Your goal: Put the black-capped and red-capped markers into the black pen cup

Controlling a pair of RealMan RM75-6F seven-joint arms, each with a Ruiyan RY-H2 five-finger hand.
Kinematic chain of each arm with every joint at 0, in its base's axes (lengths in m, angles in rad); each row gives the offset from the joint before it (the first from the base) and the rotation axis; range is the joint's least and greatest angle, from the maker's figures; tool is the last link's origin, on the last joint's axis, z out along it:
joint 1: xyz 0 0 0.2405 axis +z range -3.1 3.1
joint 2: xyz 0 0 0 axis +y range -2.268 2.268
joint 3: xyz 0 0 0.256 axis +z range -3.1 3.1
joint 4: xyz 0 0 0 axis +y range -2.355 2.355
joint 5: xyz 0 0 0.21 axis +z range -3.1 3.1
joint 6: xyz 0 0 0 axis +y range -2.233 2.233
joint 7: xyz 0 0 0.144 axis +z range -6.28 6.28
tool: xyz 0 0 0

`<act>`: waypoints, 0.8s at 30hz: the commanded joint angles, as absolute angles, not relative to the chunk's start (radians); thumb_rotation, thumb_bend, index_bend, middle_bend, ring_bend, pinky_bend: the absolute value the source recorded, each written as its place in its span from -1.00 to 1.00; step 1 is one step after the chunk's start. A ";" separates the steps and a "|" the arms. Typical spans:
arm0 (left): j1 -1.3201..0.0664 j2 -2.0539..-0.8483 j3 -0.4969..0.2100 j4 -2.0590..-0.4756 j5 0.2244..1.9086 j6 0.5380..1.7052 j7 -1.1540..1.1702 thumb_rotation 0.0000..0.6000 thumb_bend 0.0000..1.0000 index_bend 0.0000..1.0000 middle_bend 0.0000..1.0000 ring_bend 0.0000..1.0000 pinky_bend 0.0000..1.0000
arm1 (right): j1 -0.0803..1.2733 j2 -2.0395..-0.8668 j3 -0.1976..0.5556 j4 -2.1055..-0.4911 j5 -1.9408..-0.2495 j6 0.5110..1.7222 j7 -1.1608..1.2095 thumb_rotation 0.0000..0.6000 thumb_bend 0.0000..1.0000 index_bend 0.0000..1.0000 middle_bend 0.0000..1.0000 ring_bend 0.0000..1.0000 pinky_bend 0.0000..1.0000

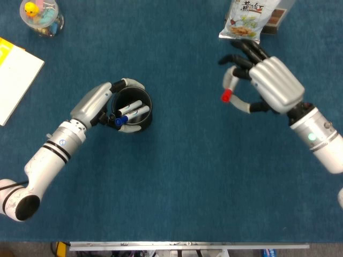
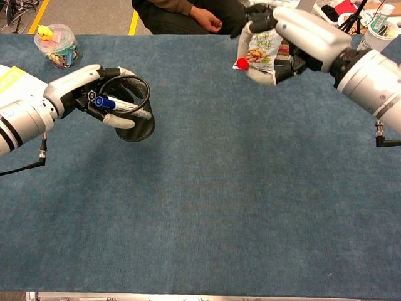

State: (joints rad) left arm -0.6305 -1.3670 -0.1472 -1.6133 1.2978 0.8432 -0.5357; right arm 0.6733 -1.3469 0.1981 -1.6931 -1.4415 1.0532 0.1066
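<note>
The black mesh pen cup (image 1: pixel 135 111) (image 2: pixel 135 116) stands left of centre, upright, gripped by my left hand (image 1: pixel 99 104) (image 2: pixel 78 94) around its rim. Inside it lie markers, one blue-capped (image 1: pixel 118 122) (image 2: pixel 101 101) and one with a dark cap (image 1: pixel 113 115). My right hand (image 1: pixel 265 85) (image 2: pixel 294 37) is raised above the table at the right and holds the red-capped marker (image 1: pixel 227 92) (image 2: pixel 242 63), red cap pointing left and down. Most of that marker's white body is hidden by the fingers.
A snack bag (image 1: pixel 247 20) (image 2: pixel 260 47) lies at the back, just behind the right hand. A clear jar of small items (image 1: pixel 41 15) (image 2: pixel 57 45) and a white-yellow pad (image 1: pixel 13 75) sit far left. A paper cup (image 2: pixel 374 39) stands at the back right.
</note>
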 commanded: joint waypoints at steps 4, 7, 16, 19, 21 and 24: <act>-0.644 -1.385 -0.155 -1.616 1.285 0.833 -0.515 1.00 -0.83 -0.46 -0.35 -0.30 -0.52 | 0.727 -1.343 0.303 -1.838 -1.333 1.016 0.231 1.00 -0.31 0.18 -0.44 -0.88 -1.00; -0.650 -1.391 -0.160 -1.617 1.279 0.828 -0.504 1.00 -0.83 -0.46 -0.35 -0.30 -0.52 | 0.750 -1.357 0.327 -1.871 -1.291 0.988 0.262 1.00 -0.31 0.17 -0.44 -0.88 -1.00; -0.673 -1.416 -0.175 -1.621 1.261 0.813 -0.477 1.00 -0.83 -0.46 -0.35 -0.30 -0.52 | 0.798 -1.436 0.343 -1.899 -1.236 0.968 0.255 1.00 -0.31 0.18 -0.44 -0.88 -1.00; -0.677 -1.423 -0.178 -1.621 1.253 0.811 -0.471 1.00 -0.83 -0.46 -0.35 -0.30 -0.52 | 0.812 -1.462 0.339 -1.895 -1.227 0.960 0.245 1.00 -0.31 0.17 -0.44 -0.88 -1.00; -0.678 -1.428 -0.180 -1.621 1.250 0.812 -0.468 1.00 -0.83 -0.46 -0.35 -0.30 -0.52 | 0.822 -1.482 0.336 -1.888 -1.221 0.955 0.238 1.00 -0.30 0.18 -0.44 -0.88 -1.00; -0.678 -1.432 -0.180 -1.619 1.246 0.810 -0.467 1.00 -0.83 -0.46 -0.35 -0.30 -0.52 | 0.832 -1.505 0.336 -1.877 -1.214 0.953 0.234 1.00 -0.29 0.18 -0.44 -0.88 -1.00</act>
